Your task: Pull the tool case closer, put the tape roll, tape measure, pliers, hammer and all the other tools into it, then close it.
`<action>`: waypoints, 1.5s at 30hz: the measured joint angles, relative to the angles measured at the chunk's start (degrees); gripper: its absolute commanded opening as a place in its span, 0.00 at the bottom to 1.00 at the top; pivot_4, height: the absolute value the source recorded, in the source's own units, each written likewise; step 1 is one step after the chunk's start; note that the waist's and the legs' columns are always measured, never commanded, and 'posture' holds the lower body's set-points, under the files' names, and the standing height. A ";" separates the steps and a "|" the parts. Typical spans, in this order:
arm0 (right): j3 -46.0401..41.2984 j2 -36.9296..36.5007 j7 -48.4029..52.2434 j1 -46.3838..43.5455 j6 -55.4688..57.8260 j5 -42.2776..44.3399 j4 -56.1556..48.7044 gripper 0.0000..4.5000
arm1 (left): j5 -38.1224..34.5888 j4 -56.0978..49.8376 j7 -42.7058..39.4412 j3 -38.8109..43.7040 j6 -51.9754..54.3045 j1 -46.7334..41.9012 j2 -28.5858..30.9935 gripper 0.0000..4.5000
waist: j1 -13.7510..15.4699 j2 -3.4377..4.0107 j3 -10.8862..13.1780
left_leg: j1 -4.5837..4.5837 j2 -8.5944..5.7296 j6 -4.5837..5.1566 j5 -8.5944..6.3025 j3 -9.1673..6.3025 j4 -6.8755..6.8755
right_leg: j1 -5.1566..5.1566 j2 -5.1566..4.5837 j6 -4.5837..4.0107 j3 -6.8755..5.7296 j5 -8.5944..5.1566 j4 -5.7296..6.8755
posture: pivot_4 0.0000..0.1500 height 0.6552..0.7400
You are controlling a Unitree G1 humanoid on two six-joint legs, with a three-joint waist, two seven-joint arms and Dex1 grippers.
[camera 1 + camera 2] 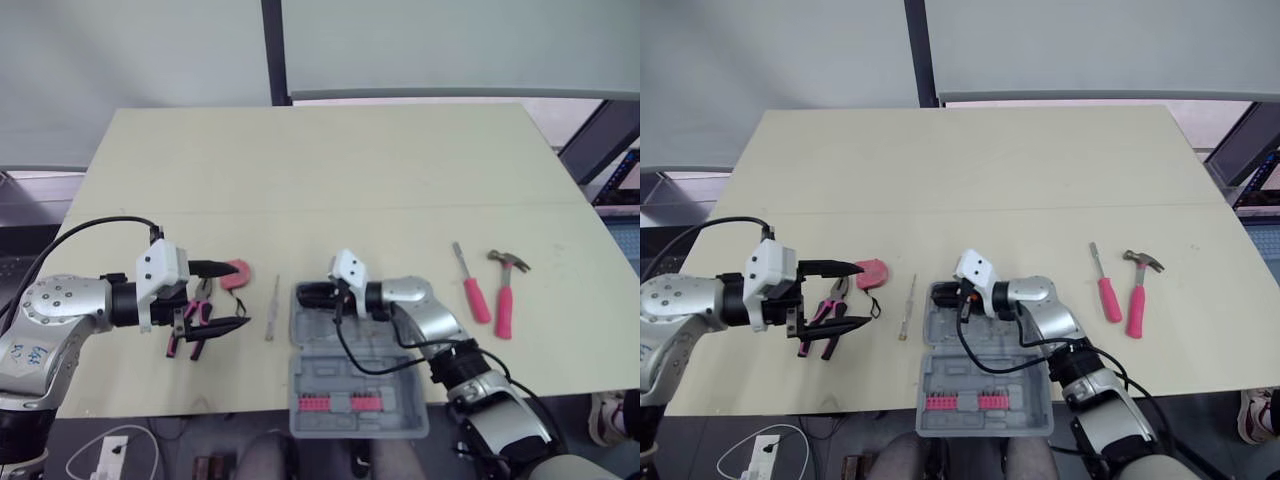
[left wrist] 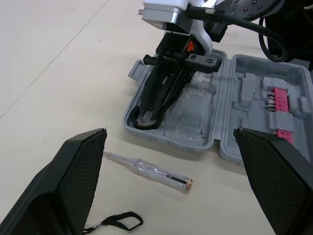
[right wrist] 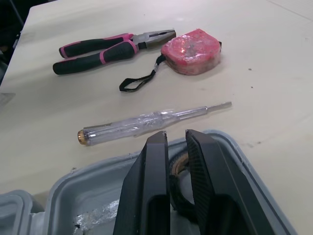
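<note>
L arm stretched out low, forearm aimed toward R side. L gripper spread wide, one finger far, one near. R arm bent at elbow, forearm swung across toward L side. R gripper tipped down, fingers pinched almost together, tape roll wall clamped btwn them. Grippers pointed at each other, apart.

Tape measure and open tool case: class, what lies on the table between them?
A clear-handled tester screwdriver lies between the pink tape measure and the grey tool case, touching neither; the left eye view and the right wrist view show it.
</note>
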 measured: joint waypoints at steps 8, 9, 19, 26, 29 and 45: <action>-0.86 1.46 -1.50 -0.95 0.18 -0.21 3.18 0.15 | 0.35 0.23 -0.27 -0.07 -0.38 -0.83 0.00 1.00 | -0.10 0.00 0.00 | 0.00 0.00 0.00 0.00 0.00 0.00 | 0.00 0.00 0.00 0.01 0.00 0.00 | 1.00 1.00; -0.89 1.69 -1.74 -1.16 0.28 -0.21 3.59 0.15 | 0.53 0.26 -0.32 -0.18 -0.48 -0.90 0.00 1.00 | -0.18 0.00 0.00 | 0.00 0.01 0.00 0.00 0.00 0.00 | 0.00 0.01 0.00 0.01 0.00 0.00 | 1.00 1.00; 3.19 0.65 -2.32 -3.27 2.70 -5.34 4.43 0.15 | 1.13 1.99 -0.54 -0.44 -1.23 -1.30 0.00 1.00 | -0.76 -0.01 -0.01 | 0.13 0.00 0.00 0.00 -0.04 -0.01 | 0.12 -0.02 0.00 0.01 0.00 0.02 | 1.00 1.00; 3.33 0.40 -3.42 -2.69 2.63 -6.30 3.11 0.15 | 1.17 2.15 -0.51 -0.54 -1.75 -1.30 0.00 1.00 | -0.68 -0.06 -0.06 | 0.21 0.00 -0.01 0.00 -0.16 -0.01 | 0.27 -0.28 0.00 -0.01 0.00 0.01 | 1.00 1.00; 1.03 0.37 -3.59 -0.45 3.62 -4.10 0.41 0.15 | 1.17 2.20 -0.51 -0.60 -1.77 -1.28 -0.03 1.00 | -0.49 -0.03 -0.04 | 0.10 -0.03 -0.02 0.00 -0.19 -0.01 | 0.18 -0.35 0.00 -0.07 0.00 0.01 | 1.00 1.00; -36.01 -40.70 3.14 30.27 25.92 13.77 -31.28 0.98 | -4.64 5.36 0.39 11.92 4.35 11.06 -0.14 1.00 | 2.25 0.06 0.06 | -0.02 -0.20 0.24 -0.04 -0.17 -0.08 | 0.29 -0.63 0.11 -0.38 0.05 -0.47 | 1.00 1.00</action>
